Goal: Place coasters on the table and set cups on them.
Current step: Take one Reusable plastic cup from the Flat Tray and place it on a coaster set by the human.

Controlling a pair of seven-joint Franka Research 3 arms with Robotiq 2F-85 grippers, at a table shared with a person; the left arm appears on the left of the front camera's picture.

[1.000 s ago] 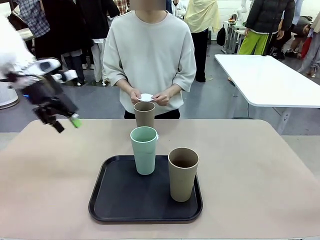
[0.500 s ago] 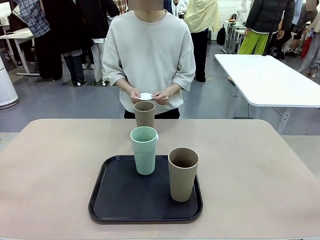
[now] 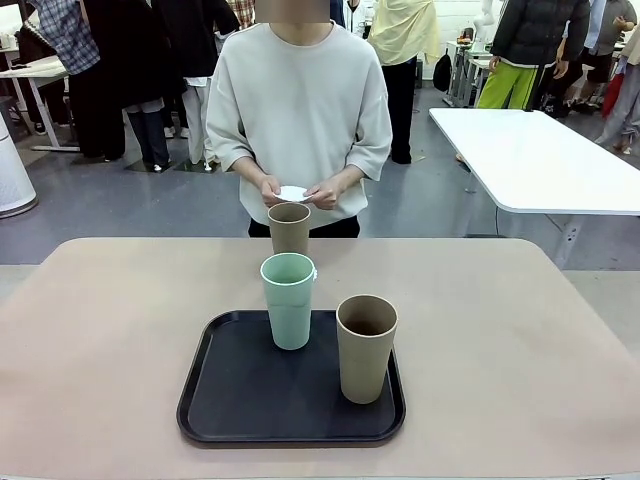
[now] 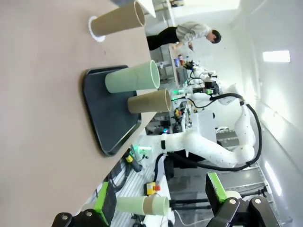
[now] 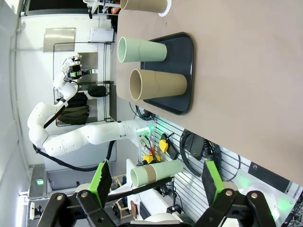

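Observation:
On the beige table (image 3: pixel 520 330) lies a black tray (image 3: pixel 240 400) carrying a mint green cup (image 3: pixel 288 300) and a brown cup (image 3: pixel 366 347). Another brown cup (image 3: pixel 289 228) stands beyond the tray. In the left wrist view this far cup (image 4: pixel 118 21) rests on a white scalloped coaster (image 4: pixel 97 37). The person at the far side holds white coasters (image 3: pixel 292 193) in both hands at waist height. My left gripper (image 4: pixel 161 198) is open and empty, well off the table's side. My right gripper (image 5: pixel 156 182) is likewise open and empty, away from the tray (image 5: pixel 182 71).
A white rectangular table (image 3: pixel 540 160) stands at the back right. Other people stand behind the person. Wide bare tabletop lies left and right of the tray.
My left arm, seen at the front view's left edge a second ago, has withdrawn out of that view. Cups, tray and the person's hands have stayed put.

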